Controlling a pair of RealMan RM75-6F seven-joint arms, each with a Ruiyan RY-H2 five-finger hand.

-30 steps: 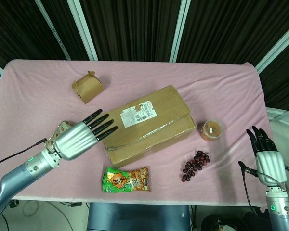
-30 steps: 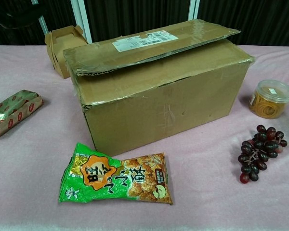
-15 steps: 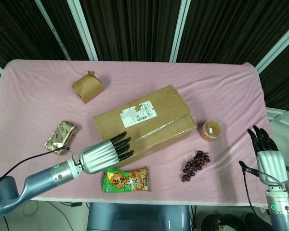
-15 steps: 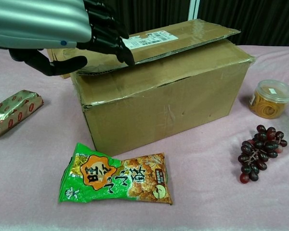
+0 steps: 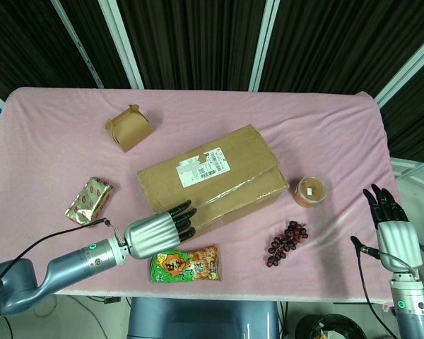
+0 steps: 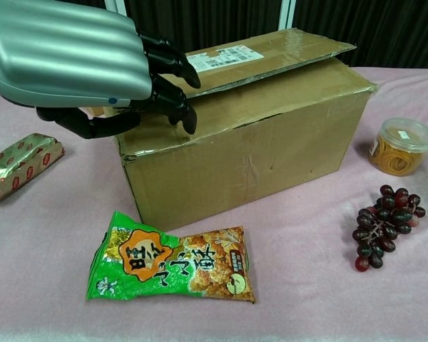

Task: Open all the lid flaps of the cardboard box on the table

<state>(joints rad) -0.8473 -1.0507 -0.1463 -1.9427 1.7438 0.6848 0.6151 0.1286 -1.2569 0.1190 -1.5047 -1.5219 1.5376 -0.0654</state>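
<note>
Cardboard box [image 5: 212,182] sat near the middle of the pink-covered table [image 5: 325,134], turned at an angle, with its long top flaps down. In the chest view the upper flap [image 6: 264,57], the one bearing the white label [image 6: 225,58], stood slightly lifted along its near edge, leaving a thin gap over the lower flap [image 6: 271,100] beneath it. The left hand [image 5: 155,232] hung at the box's near left corner, fingers [image 6: 172,57] spread and gently curved, their dark tips over the flap edges; it held nothing, and whether the tips touched the cardboard could not be told. The right hand [image 5: 390,220] was held level well off to the side by the table's edge, fingers straight and apart, empty.

Judging by its look, the box was stiff corrugated board, probably light, and likely to slide on the cloth if pushed sideways. The flaps should hinge easily along their creases but could crease or tear if pried at a corner. The best purchase seemed to be the raised near edge of the labelled flap, with fingertips slipped into the gap and lifted up and away.

A green snack bag [image 5: 186,263] lay just in front of the box, with grapes [image 5: 286,241] and a small lidded tub [image 5: 310,190] to its right.
</note>
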